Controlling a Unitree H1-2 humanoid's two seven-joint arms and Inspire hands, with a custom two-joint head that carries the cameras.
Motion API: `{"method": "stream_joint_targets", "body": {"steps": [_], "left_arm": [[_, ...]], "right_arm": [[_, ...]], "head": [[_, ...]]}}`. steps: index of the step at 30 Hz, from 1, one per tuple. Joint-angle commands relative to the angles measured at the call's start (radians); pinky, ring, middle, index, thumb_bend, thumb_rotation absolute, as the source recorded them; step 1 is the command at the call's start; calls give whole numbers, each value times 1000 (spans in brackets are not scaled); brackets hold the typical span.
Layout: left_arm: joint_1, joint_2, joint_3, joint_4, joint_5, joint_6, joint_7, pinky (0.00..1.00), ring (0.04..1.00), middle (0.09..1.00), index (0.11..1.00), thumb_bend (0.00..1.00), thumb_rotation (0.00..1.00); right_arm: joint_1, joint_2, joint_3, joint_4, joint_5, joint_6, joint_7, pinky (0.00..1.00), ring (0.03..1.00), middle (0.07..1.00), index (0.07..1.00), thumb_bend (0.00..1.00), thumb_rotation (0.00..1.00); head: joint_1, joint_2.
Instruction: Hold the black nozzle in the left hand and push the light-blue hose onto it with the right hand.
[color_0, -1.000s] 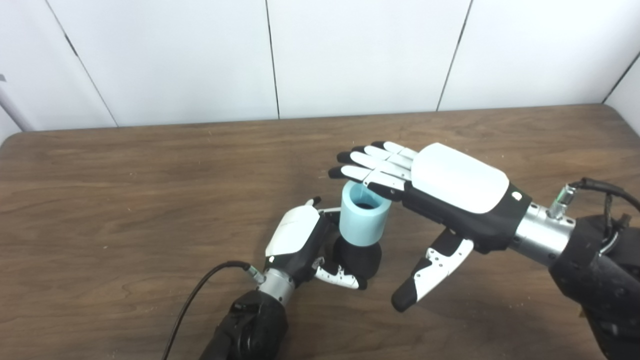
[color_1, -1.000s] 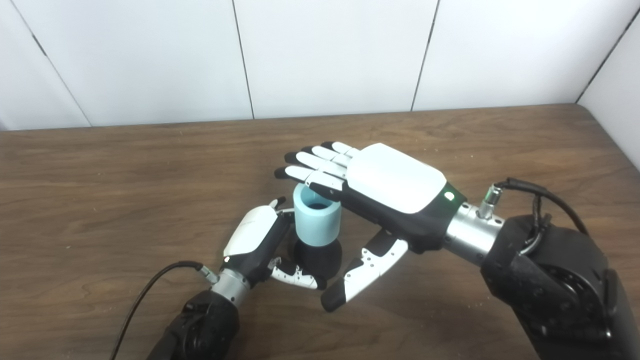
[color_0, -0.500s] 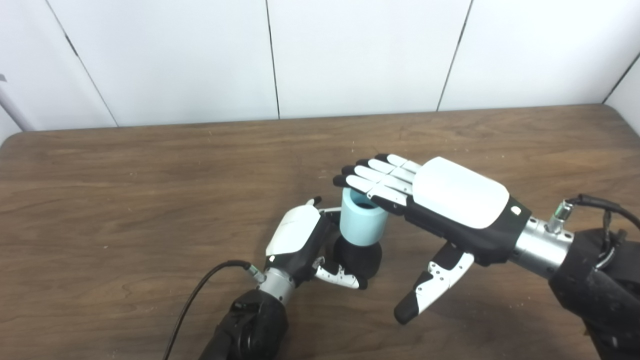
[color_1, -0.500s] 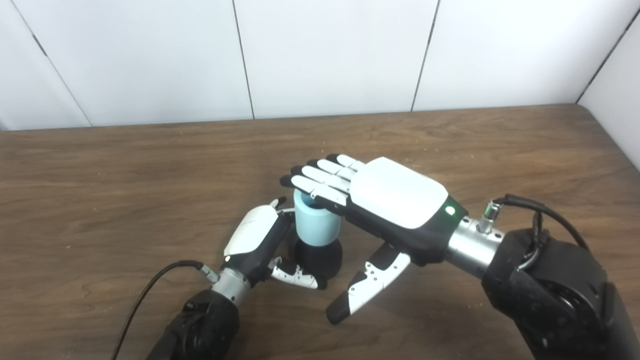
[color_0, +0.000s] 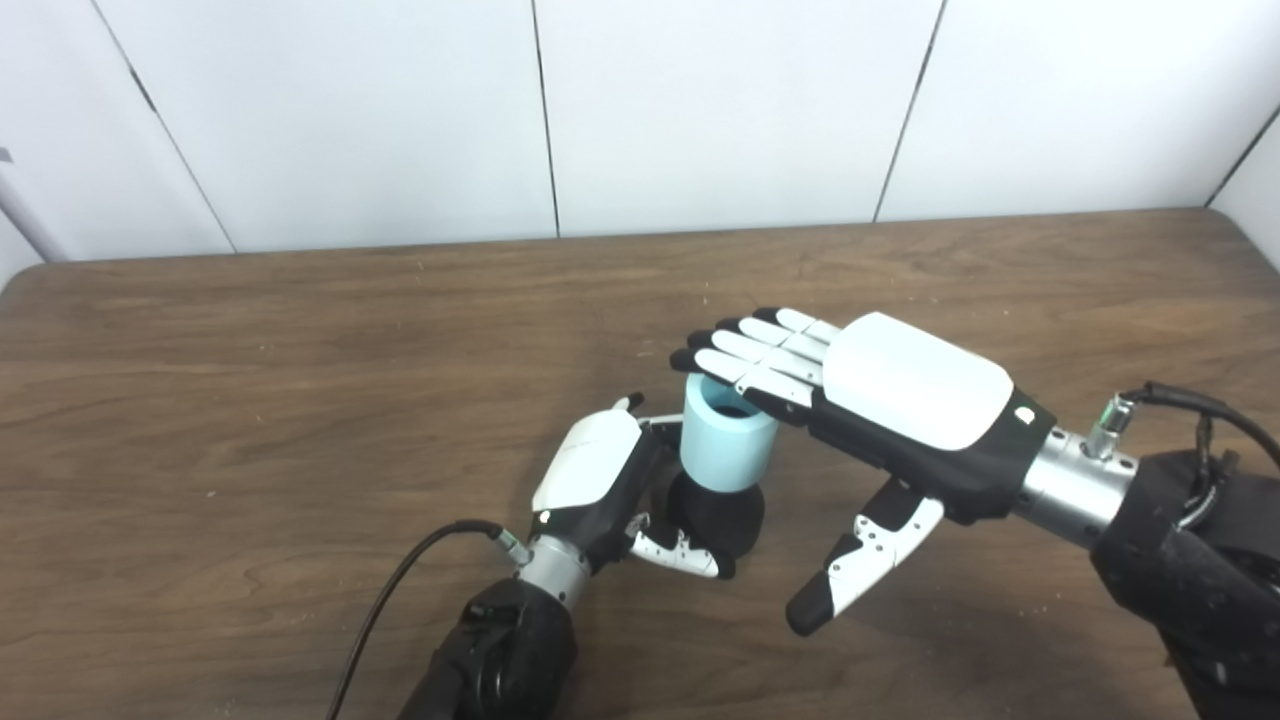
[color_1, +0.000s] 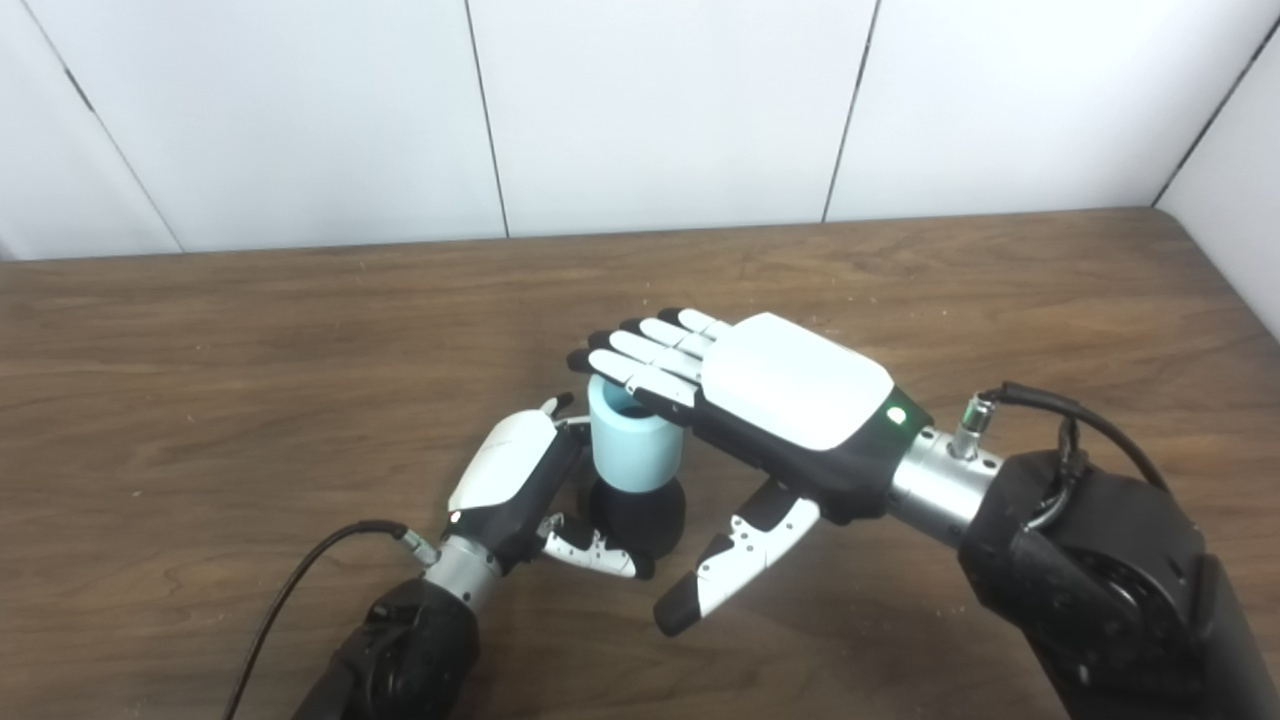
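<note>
A black nozzle (color_0: 715, 515) stands upright on the table, with my left hand (color_0: 600, 480) shut around its base. A short light-blue hose piece (color_0: 725, 445) sits on top of the nozzle, its open end facing up. My right hand (color_0: 890, 400) is open and flat, palm down. Its fingers (color_0: 745, 360) lie over the hose's far rim, seeming to touch it. The right thumb (color_0: 850, 570) hangs down to the right of the nozzle, apart from it. The joint between hose and nozzle is in plain view.
The dark wooden table (color_0: 250, 400) stretches wide on all sides. A white panelled wall (color_0: 700, 100) runs along its far edge. A black cable (color_0: 400, 580) trails from my left wrist toward the front edge.
My right hand has come down from above the hose until its fingers rest on the rim. My left hand has stayed still.
</note>
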Motion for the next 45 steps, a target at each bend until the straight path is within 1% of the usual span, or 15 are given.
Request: {"method": "stream_joint_targets", "body": {"steps": [1,5,15,26,34,40,45], "left_arm": [[30,14,-21,49,9,52,-77,1000,726,496,484,522,0],[30,12,-22,48,9,51,-76,1000,726,496,484,522,0],[25,12,-19,56,7,47,-70,1000,725,493,485,521,0],[23,10,-20,52,10,48,-69,1000,725,490,487,521,0],[22,12,-16,56,5,45,-67,1000,728,492,486,521,0],[24,10,-17,55,11,49,-66,1000,728,494,485,521,0],[30,12,-18,44,10,53,-72,1000,729,496,484,521,0]], "right_arm": [[-8,-16,-17,-6,-4,-18,-22,1000,1000,1000,986,775,1000],[3,-18,-15,-7,-6,-14,-10,1000,1000,1000,984,775,1000],[-9,-32,-11,7,-2,4,23,1000,1000,1000,980,771,1000],[0,-36,2,29,-2,-3,35,1000,1000,1000,974,767,1000],[31,-30,13,39,-2,-18,23,1000,1000,1000,979,775,1000],[66,-25,36,37,-16,-34,5,1000,1000,1000,979,782,1000],[79,-40,38,52,-4,-47,-18,1000,1000,1000,981,791,1000]], "head": [[-2,1],[-1,2],[-2,2],[0,5],[0,4],[2,3],[4,4]]}}
